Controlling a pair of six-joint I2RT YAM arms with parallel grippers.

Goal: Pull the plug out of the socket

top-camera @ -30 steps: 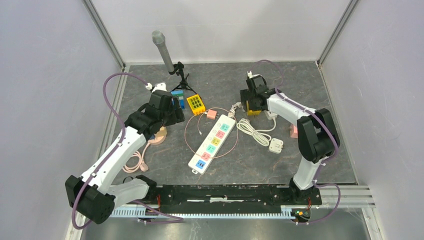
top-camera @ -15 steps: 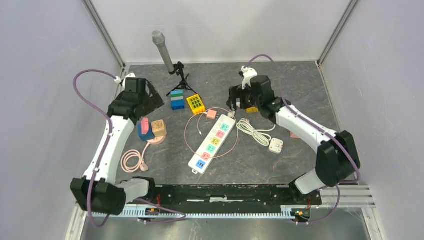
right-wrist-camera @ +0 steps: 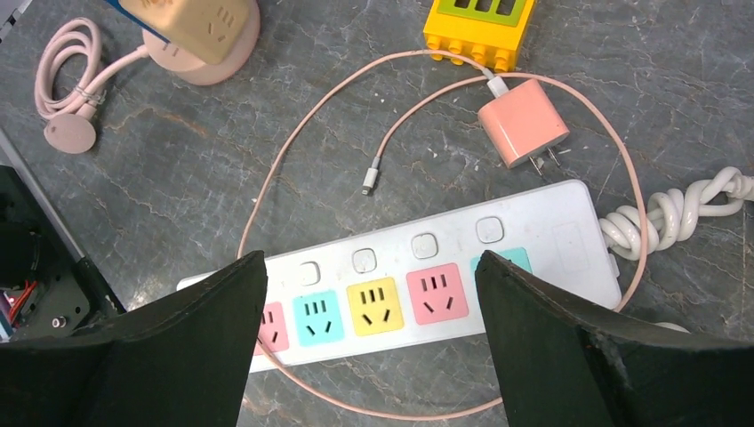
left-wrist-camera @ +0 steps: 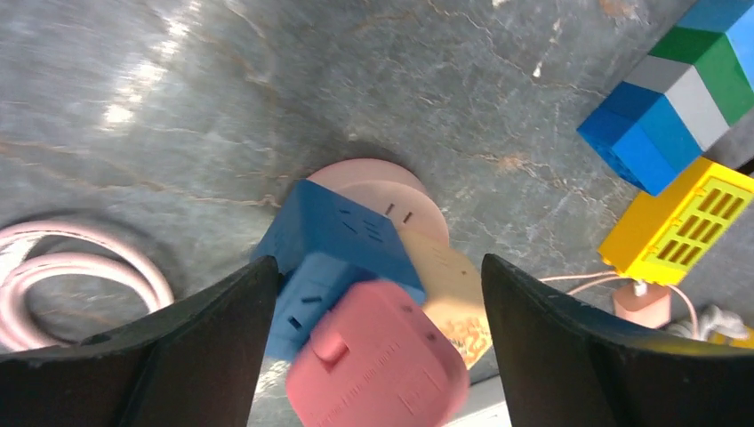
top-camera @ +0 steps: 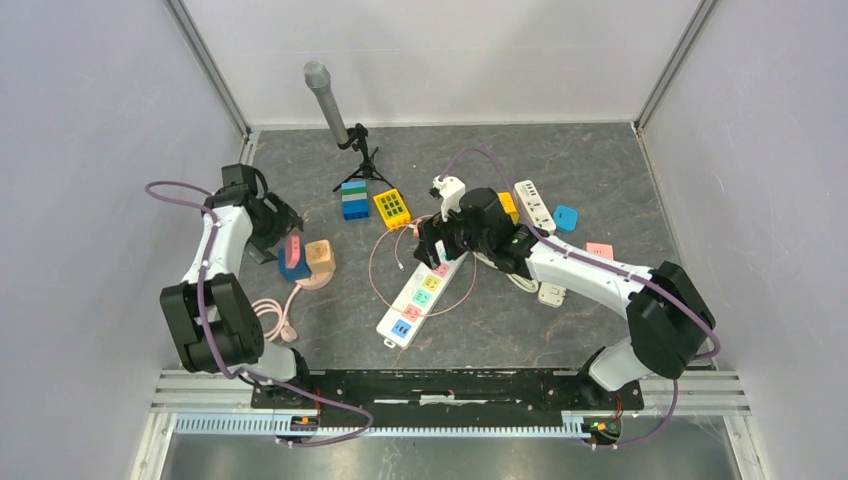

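Note:
A pink plug (left-wrist-camera: pixel 378 365) sits in a blue cube socket (left-wrist-camera: pixel 342 231) that stands on a round pink base (left-wrist-camera: pixel 373 182) with a beige cube (left-wrist-camera: pixel 449 285) beside it. In the top view the plug (top-camera: pixel 293 248) is at the left of the table. My left gripper (left-wrist-camera: pixel 379 262) is open, its jaws on either side of the plug and cube without touching them; in the top view it (top-camera: pixel 268 222) is just left of the cube. My right gripper (right-wrist-camera: pixel 369 262) is open and empty above the white power strip (right-wrist-camera: pixel 427 267), mid-table (top-camera: pixel 432 243).
A loose pink charger (right-wrist-camera: pixel 523 122) with a thin pink cable lies by the strip. A yellow brick (top-camera: pixel 393 207), a blue-green brick stack (top-camera: pixel 353 199) and a microphone on a tripod (top-camera: pixel 330 100) stand behind. A white cord (top-camera: pixel 505 260), a second white strip (top-camera: pixel 533 205) and a coiled pink cable (top-camera: pixel 268 322) also lie on the table.
My left arm has swung out toward the left wall and now faces the cube socket from its left. My right arm has moved from the back right to over the power strip.

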